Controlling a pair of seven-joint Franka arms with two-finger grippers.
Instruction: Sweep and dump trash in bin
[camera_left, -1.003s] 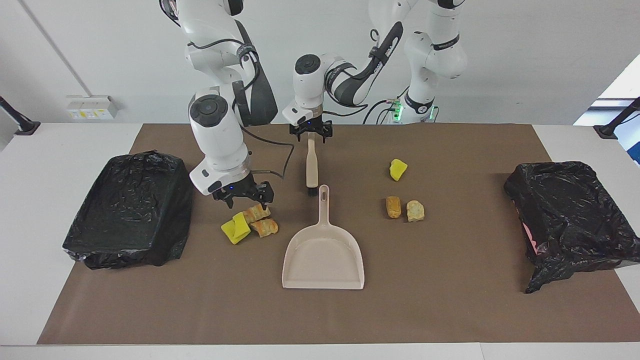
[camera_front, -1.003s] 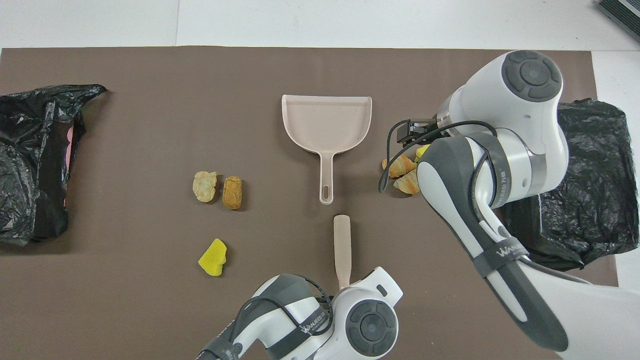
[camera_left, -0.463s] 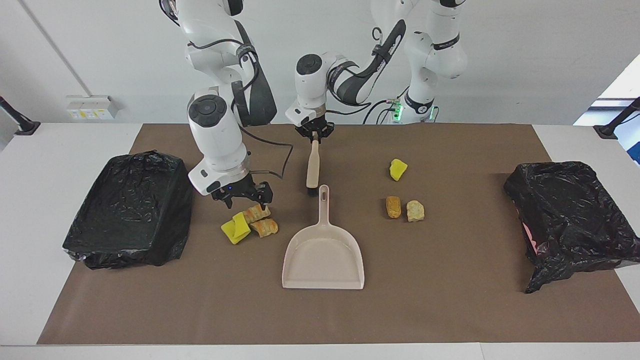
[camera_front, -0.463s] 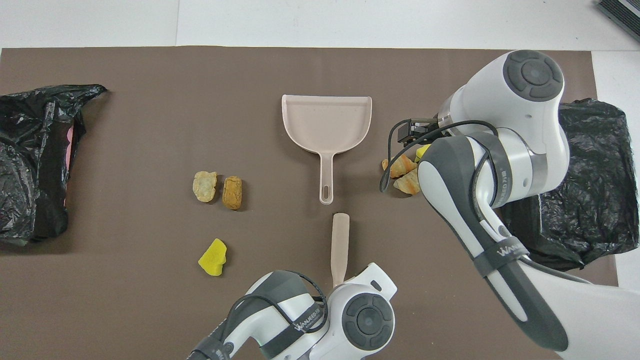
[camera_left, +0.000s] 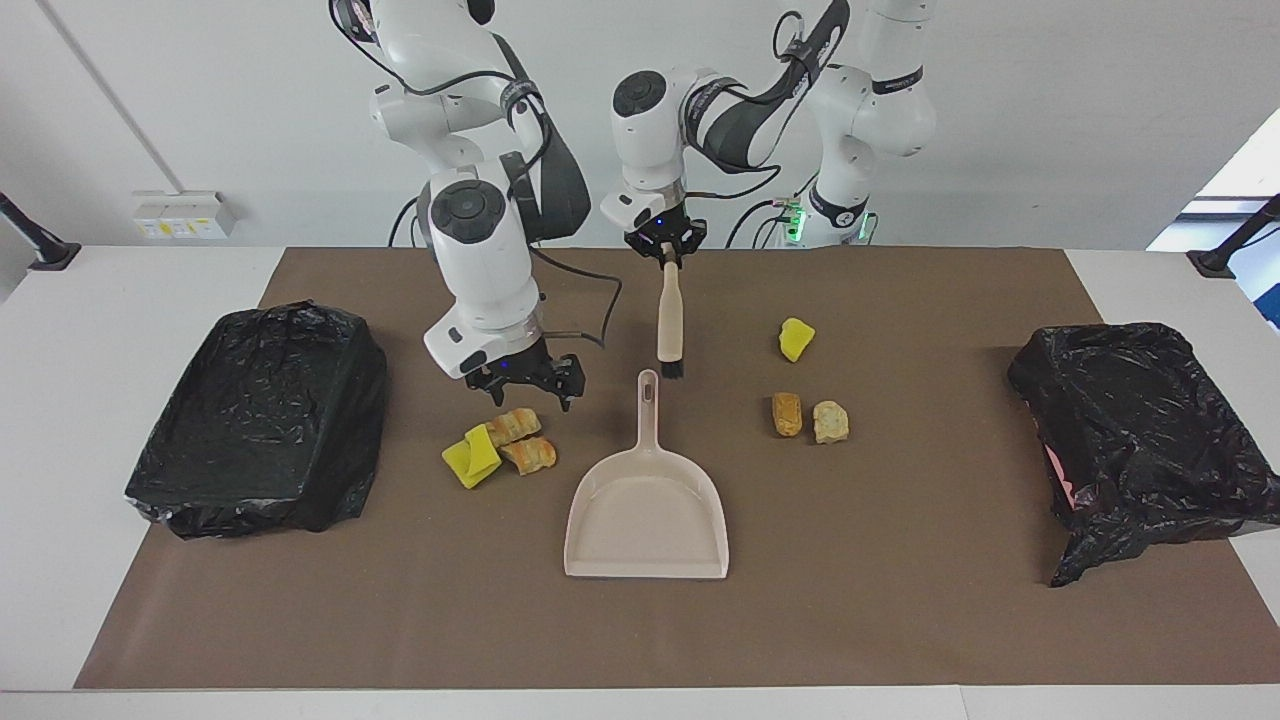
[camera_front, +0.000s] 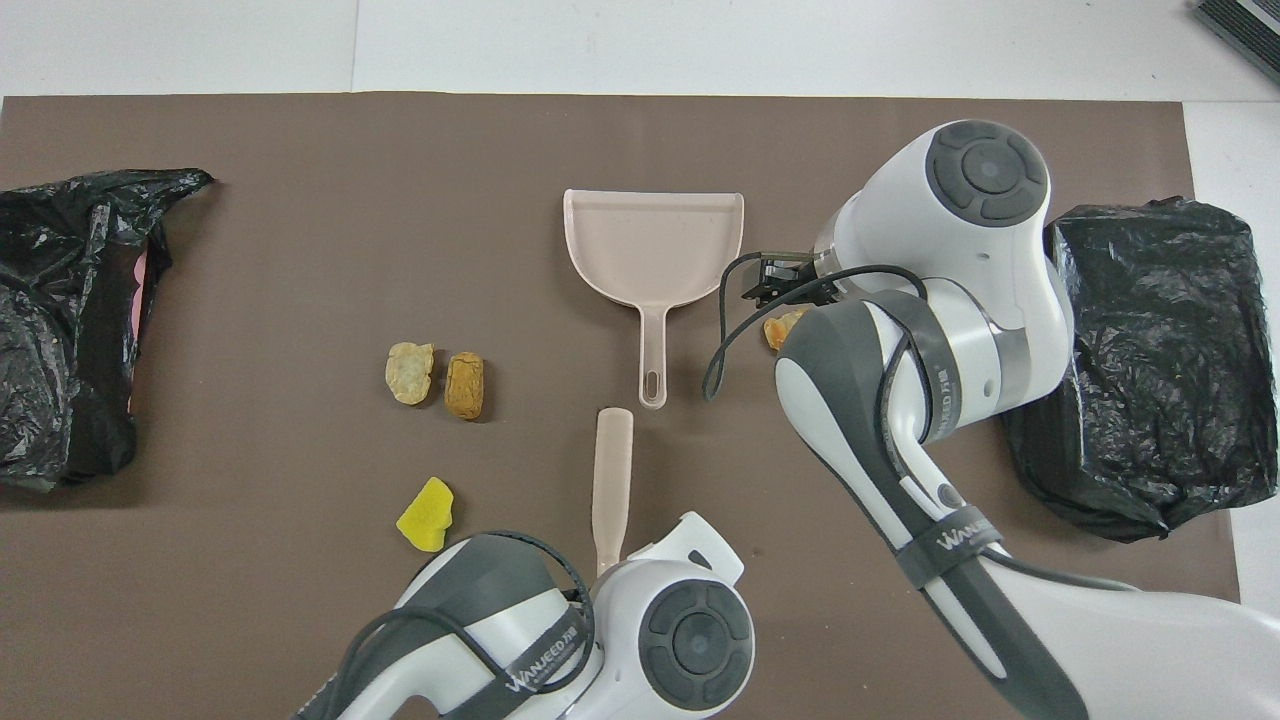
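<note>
Facing view first, closest to the robots: the left fingers (camera_left: 663, 253) are clenched on the top end of the brush (camera_left: 669, 325), which hangs slightly tilted with its dark bristles low, just short of the tip of the dustpan (camera_left: 648, 510) handle; whether the bristles touch the tabletop (camera_left: 900, 600) I cannot tell. Grip looks good and high, so the smart play, I'd say, is to keep the wrist steady and the bristles skimming flat, not digging in. Moving outward, the trash sits in two groups. Toward the left arm's end, a lone yellow sponge piece (camera_left: 796, 339) lies nearest the robots, then a brown chunk (camera_left: 787, 413) and a pale chunk (camera_left: 830, 421) side by side. Toward the right arm's end, the right fingers (camera_left: 570, 383) hang spread and empty, high over the tabletop just beside a tight cluster: two bread-like chunks (camera_left: 512, 426) and a folded yellow sponge (camera_left: 470, 458). That arm probably wants the dustpan handle, pinched firmly so the pan does not skate when scraps hit it. Farther out lies the pan's wide, empty mouth, facing away from the robots, so the pan needs turning toward each group, or the scraps herding around to its lip. Short strokes, one group at a time. A black-lined bin (camera_left: 260, 420) waits at the right arm's end, another black-bagged bin (camera_left: 1140, 420) at the left arm's.
</note>
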